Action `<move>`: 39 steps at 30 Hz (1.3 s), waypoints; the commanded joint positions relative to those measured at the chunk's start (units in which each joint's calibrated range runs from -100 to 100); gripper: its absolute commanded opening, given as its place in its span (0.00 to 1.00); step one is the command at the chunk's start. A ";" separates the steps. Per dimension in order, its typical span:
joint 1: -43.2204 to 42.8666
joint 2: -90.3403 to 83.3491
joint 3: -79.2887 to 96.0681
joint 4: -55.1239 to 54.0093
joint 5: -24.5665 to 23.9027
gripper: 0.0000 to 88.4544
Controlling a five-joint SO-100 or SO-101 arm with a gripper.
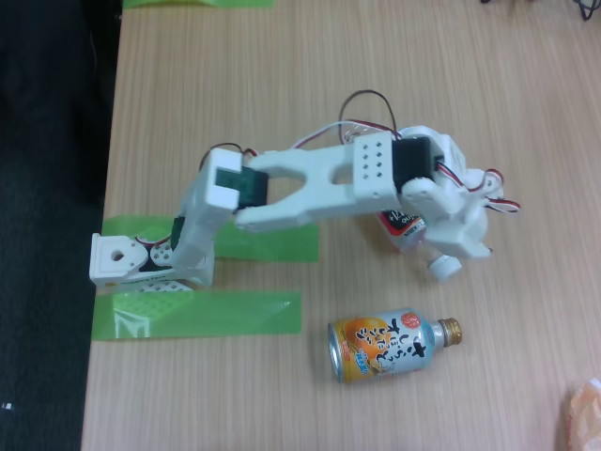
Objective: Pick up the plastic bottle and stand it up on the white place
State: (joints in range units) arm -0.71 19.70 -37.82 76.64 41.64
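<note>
We look from the fixed view almost straight down on the surface point(376, 75). We stand fairly near; its left edge crosses our frame.

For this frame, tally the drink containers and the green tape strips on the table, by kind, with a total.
Plastic bottles: 1, the plastic bottle, mostly hidden under the end effector, white cap poking out.
Metal can-bottles: 1, the orange-and-silver can, lying on its side.
Green tape strips: 3, one at the top edge, two by the arm's base.
Total: 5
</note>
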 commanded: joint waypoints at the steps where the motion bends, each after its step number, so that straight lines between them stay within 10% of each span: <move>1: -2.77 -6.22 4.55 -4.27 -5.19 0.33; 13: -4.25 -6.80 13.51 -13.72 -20.88 0.33; 39: -0.55 -9.91 33.52 -14.58 -19.68 0.33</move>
State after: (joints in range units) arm -1.16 12.04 -4.56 62.62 22.03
